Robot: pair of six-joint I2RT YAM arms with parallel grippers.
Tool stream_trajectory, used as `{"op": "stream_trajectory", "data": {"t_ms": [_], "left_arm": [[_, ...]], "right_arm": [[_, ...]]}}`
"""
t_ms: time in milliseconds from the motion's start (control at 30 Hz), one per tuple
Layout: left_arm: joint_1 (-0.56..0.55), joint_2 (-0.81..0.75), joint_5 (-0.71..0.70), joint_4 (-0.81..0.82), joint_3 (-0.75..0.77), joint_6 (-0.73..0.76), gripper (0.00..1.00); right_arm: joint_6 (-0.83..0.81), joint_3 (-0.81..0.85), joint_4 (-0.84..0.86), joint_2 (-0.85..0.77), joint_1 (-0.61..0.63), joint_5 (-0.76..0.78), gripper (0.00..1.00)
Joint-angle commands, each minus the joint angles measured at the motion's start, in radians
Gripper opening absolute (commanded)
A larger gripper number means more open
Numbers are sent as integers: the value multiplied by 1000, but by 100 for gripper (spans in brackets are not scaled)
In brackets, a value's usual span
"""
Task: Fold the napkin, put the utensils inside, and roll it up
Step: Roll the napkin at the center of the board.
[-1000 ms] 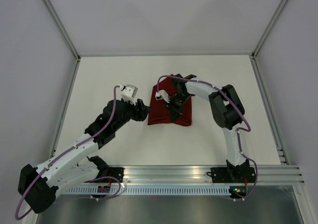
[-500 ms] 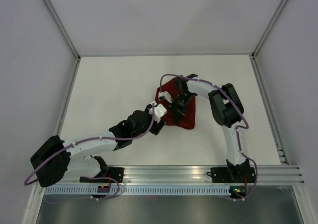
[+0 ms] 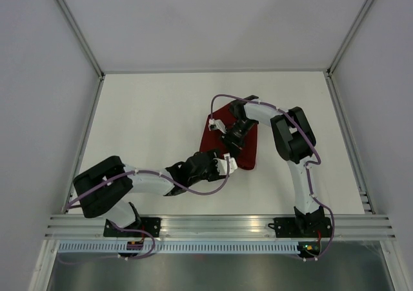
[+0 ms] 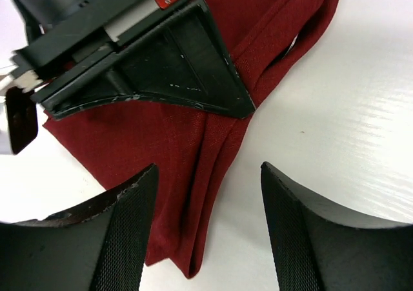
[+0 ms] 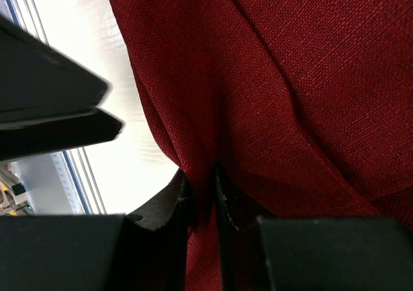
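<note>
Napkin lies folded at mid-table, long axis running far to near, slightly slanted; no utensils visible in any view, whether inside the cloth cannot be told. Right gripper sits on the cloth, its fingers clenched on a raised fold of fabric. Left gripper is at the napkin's near edge, fingers spread and holding nothing; the folded ridge points into the gap between them, off-centre toward one finger. Judgement: left arm is the one placed to take that near edge, by advancing along the ridge and closing.
</note>
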Motion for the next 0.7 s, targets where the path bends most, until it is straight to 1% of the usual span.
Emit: {"op": "stream_trajectory", "data": {"t_ms": [0, 100, 167, 267, 400, 500, 600, 633, 667], "left_arm": [[-7, 62, -16, 86, 56, 139, 70], [-8, 122, -19, 103, 76, 180, 71], [-10, 167, -45, 153, 79, 219, 71], [-10, 207, -63, 173, 85, 251, 72], [-13, 265, -48, 138, 114, 280, 72], [-13, 285, -31, 101, 125, 282, 68], [-13, 293, -8, 49, 148, 265, 59], [-11, 297, -5, 8, 156, 257, 50], [-11, 300, -1, -18, 172, 239, 46]], "right_arm": [[-77, -30, 39, 80, -15, 174, 8], [-78, -32, 38, 85, -19, 174, 7], [-80, -32, 39, 86, -21, 175, 8], [-78, -30, 38, 91, -21, 175, 7], [-81, -29, 35, 91, -22, 180, 7], [-84, -26, 35, 94, -24, 180, 7], [-87, -21, 30, 97, -27, 180, 7], [-86, -19, 30, 100, -28, 181, 7], [-86, -18, 30, 103, -28, 181, 7]]}}
